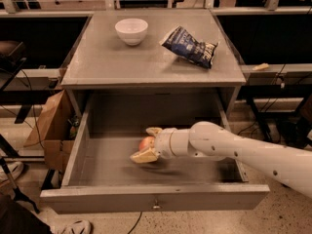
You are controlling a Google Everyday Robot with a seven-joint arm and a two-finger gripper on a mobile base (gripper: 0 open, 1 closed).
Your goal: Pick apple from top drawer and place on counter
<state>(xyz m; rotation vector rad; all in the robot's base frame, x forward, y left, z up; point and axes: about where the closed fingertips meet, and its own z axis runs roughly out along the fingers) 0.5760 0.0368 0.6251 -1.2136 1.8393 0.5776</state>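
Top drawer pulled fully out, front panel nearest.

Inside: only the apple, mid-floor, slightly twd left wall. Round, so no long axis to match.

Gripper reaches in from right edge, low over drawer floor. Fingers closed, one behind the apple, one in front, apple betw. them. Clamped on it now.

Est. next: lift straight up, clear drawer rim.

Counter behind and above: white bowl far-left, looks empty. Chip bag far-right. Near edge free for drop.
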